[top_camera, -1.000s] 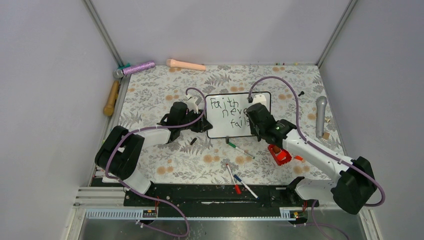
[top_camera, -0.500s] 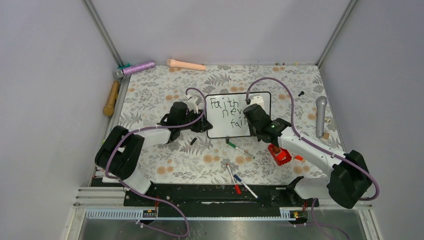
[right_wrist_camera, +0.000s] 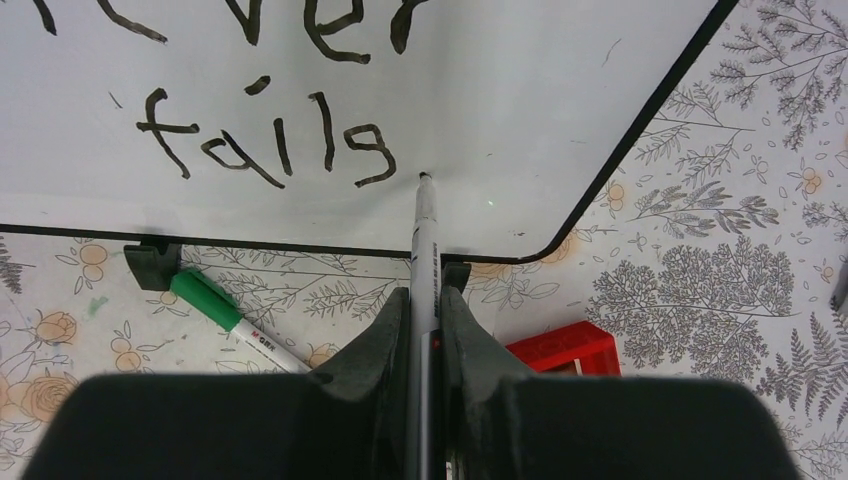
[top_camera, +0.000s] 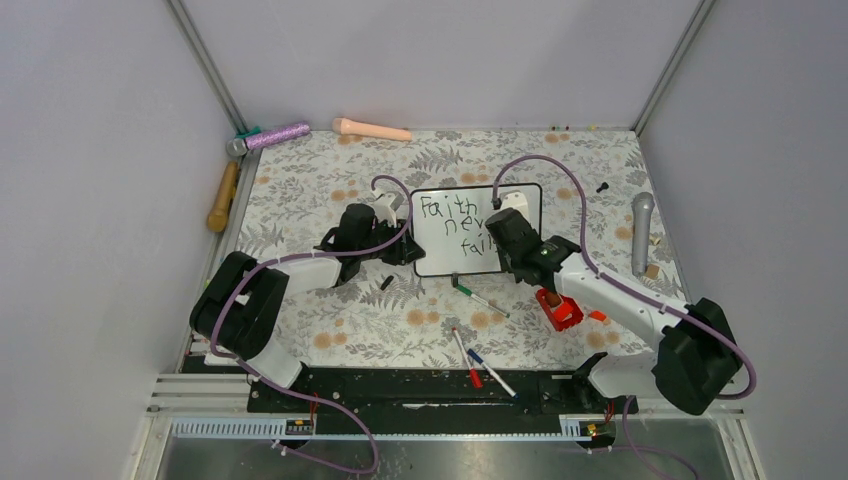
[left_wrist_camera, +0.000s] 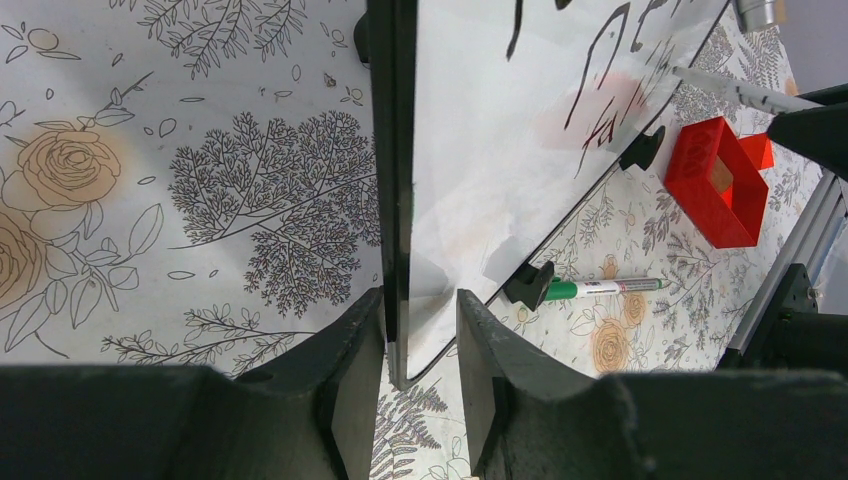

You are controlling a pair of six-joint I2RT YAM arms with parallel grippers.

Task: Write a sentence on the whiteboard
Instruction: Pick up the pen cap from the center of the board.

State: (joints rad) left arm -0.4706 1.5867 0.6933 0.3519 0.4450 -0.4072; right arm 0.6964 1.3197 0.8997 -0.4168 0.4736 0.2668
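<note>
One whiteboard (top_camera: pixel 440 258) stands near the middle of the floral worktop (top_camera: pixel 330 190), slightly toward 12 o'clock in the top view. The left fingers (left_wrist_camera: pixel 370 325) are clamped on its 9 o'clock edge. The right fingers (right_wrist_camera: pixel 398 320) are pressed together on a marker (right_wrist_camera: pixel 424 225), whose tip meets the board just at 3 o'clock of "fails", the last word of the sentence (right_wrist_camera: pixel 265 140).

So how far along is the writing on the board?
Done: the words, Faith never fails, are on the board. In hand: the left gripper clamps the board's edge; the right gripper holds a marker, tip just after fails. Left: no full stop shows yet.
</note>
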